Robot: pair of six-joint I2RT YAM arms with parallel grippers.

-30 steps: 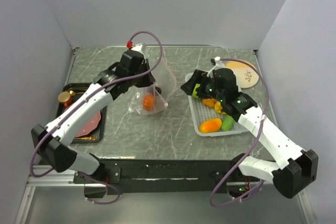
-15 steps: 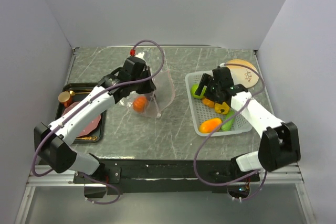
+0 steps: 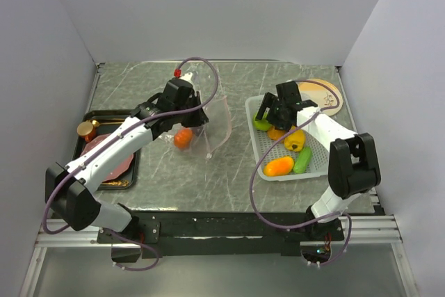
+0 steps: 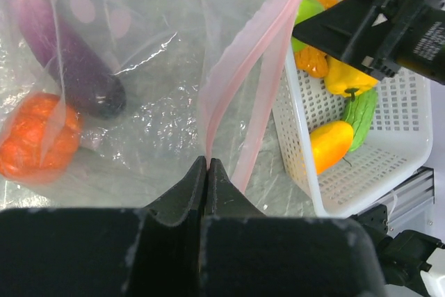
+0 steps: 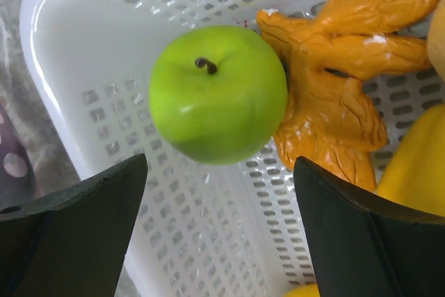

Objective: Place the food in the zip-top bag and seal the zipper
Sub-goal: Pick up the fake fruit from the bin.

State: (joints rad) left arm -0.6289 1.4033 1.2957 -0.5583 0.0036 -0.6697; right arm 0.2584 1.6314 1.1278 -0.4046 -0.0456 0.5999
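My left gripper [image 3: 193,117] is shut on the pink zipper [image 4: 236,95] at the mouth of the clear zip-top bag [image 3: 215,124], holding that edge up; in the left wrist view the gripper [image 4: 207,161] pinches the strip. Inside the bag lie a purple eggplant [image 4: 69,53] and a red-orange tomato [image 4: 35,137], also seen from above [image 3: 183,138]. My right gripper [image 3: 266,116] is open and empty over the green apple [image 5: 217,94], its jaws [image 5: 221,166] either side just short of it. The yellow pepper [image 3: 295,140], orange mango [image 3: 278,166] and green cucumber [image 3: 302,161] lie in the white basket [image 3: 321,165].
A lumpy orange piece [image 5: 334,95] touches the apple in the basket. A black tray [image 3: 132,172] at the left holds a reddish slab [image 3: 115,165] and a brass can [image 3: 87,130]. A round wooden plate [image 3: 327,95] sits behind the basket.
My right gripper has moved down to the basket's far left corner, over the apple. My left gripper has lowered the bag edge slightly, and the tomato has shifted left inside it.
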